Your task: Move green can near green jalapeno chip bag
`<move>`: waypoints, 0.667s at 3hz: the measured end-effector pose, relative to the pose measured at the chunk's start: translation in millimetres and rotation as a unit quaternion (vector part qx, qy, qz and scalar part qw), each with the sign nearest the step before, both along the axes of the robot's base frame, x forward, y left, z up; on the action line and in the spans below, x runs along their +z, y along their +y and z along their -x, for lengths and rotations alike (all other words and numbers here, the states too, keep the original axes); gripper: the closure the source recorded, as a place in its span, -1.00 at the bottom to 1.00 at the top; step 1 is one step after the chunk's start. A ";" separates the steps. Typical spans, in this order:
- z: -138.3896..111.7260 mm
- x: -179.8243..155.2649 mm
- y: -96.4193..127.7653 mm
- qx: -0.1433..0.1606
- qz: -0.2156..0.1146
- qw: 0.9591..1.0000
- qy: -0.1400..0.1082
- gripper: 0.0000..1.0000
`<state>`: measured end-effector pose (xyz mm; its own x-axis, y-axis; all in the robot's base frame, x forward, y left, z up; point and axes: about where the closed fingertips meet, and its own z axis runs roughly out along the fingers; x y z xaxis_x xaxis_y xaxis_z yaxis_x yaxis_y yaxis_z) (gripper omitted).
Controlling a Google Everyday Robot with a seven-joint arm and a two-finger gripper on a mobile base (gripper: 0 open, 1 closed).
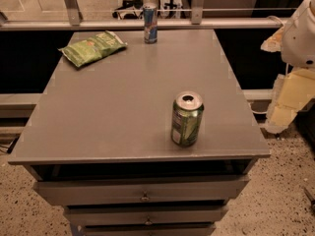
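Cream jaws at right; green can [187, 119], green bag [92, 47].

The robot arm [301, 32] appears at the right edge as a rounded, glossy white shell with a darker seam near its lower rim. Below it, off the worktop's [123, 107] right side, is the gripper [285, 104], made of pale cream-yellow, blocky, flat-faced segments stepped one under another. A thin pale cable [286, 73] runs alongside.

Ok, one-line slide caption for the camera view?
Green can upright front-right, chip bag far-left, blue can at back; gripper right of table.
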<state>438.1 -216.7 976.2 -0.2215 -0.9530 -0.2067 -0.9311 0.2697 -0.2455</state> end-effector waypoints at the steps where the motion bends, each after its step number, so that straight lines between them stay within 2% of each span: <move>1: 0.0 0.0 0.0 0.000 0.000 1.000 0.000 -1.00; 2: -9.3 -14.0 15.9 0.016 -0.057 0.998 0.002 -1.00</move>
